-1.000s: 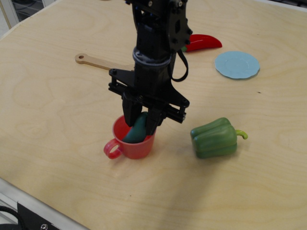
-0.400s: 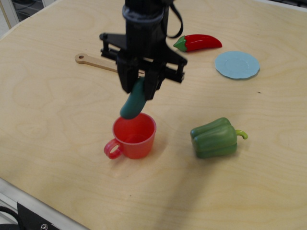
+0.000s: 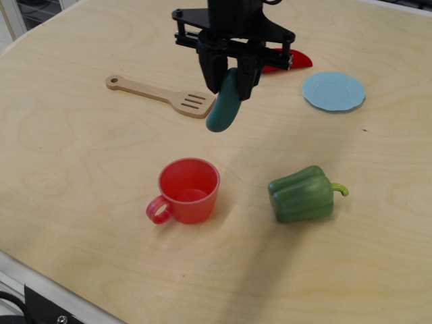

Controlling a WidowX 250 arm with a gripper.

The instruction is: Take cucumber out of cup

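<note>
My gripper (image 3: 231,79) is shut on the cucumber (image 3: 222,108), a dark teal-green oblong that hangs tilted from the fingers, high above the table. The red cup (image 3: 188,191) with its loop handle stands upright on the wooden table, below and to the left of the cucumber. The cup's inside shows only red, with nothing in it. The gripper is well clear of the cup.
A wooden spatula (image 3: 160,95) lies at the left, just beside the hanging cucumber. A green bell pepper (image 3: 303,194) sits right of the cup. A light-blue plate (image 3: 333,91) is at the back right. A red chili pepper (image 3: 293,61) shows behind the gripper.
The gripper lifted the cucumber out of the cup, then carried it up and to the right, away from the cup. The cup stayed in place.
</note>
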